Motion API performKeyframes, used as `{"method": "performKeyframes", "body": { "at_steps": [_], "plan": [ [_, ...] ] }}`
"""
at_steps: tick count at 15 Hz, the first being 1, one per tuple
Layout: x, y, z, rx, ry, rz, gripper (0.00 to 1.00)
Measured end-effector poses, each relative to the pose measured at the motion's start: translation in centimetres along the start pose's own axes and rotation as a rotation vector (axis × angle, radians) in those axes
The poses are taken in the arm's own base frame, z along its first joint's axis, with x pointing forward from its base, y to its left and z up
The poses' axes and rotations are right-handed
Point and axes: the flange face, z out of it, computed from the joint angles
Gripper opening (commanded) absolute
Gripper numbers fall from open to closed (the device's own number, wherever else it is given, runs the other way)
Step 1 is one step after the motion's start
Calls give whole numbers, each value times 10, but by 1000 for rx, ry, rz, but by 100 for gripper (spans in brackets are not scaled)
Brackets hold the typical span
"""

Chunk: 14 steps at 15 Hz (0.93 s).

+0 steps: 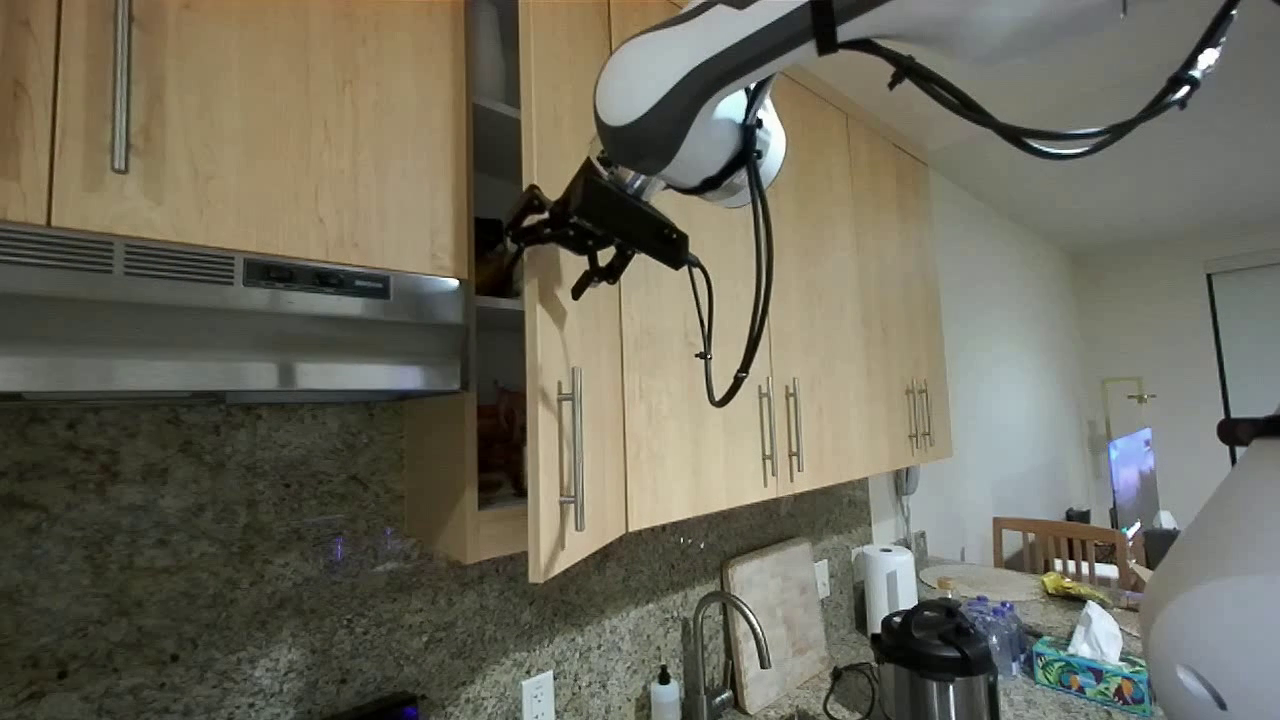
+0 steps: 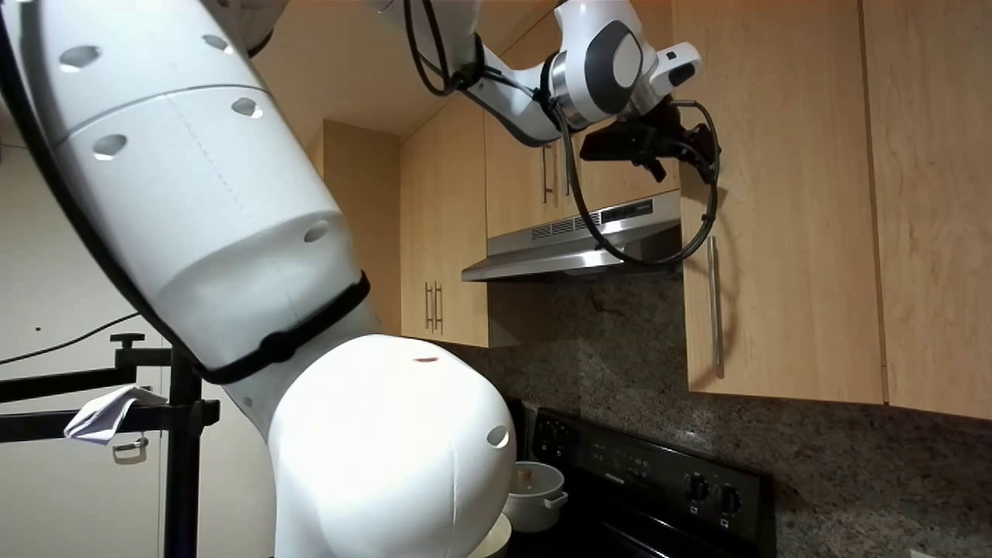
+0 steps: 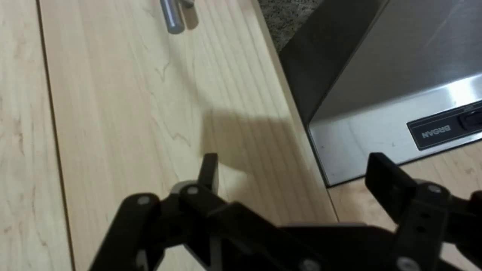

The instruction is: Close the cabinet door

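Observation:
The cabinet door (image 1: 590, 340) is a tall, narrow light-wood panel with a slim vertical bar handle (image 1: 576, 450) near its lower edge. It stands partly open in an exterior view, with dark shelf space showing beside its free edge. The door also shows in an exterior view (image 2: 790, 232) and in the wrist view (image 3: 124, 94). My gripper (image 1: 548, 264) is open and holds nothing, up by the door's free edge and above the handle. In the wrist view my gripper (image 3: 293, 158) has one finger over the door's face and one past its edge. I cannot tell whether either touches.
A steel range hood (image 1: 230, 330) adjoins the door's open side, under another light-wood cabinet (image 1: 280, 130). Closed doors with paired handles (image 1: 690, 400) continue on the hinge side. Below are a faucet (image 1: 730, 640), a cutting board (image 1: 780, 620) and a stove (image 2: 643, 488).

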Motion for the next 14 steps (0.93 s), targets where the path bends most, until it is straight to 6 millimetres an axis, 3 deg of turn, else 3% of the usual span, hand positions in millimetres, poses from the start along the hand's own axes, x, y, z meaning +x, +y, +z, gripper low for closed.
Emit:
{"method": "performKeyframes", "body": {
  "at_steps": [6,14],
  "plan": [
    [21,-18,26,11,-4,-2,100],
    [40,-36,22,33,31,-28,100]
  ]
}}
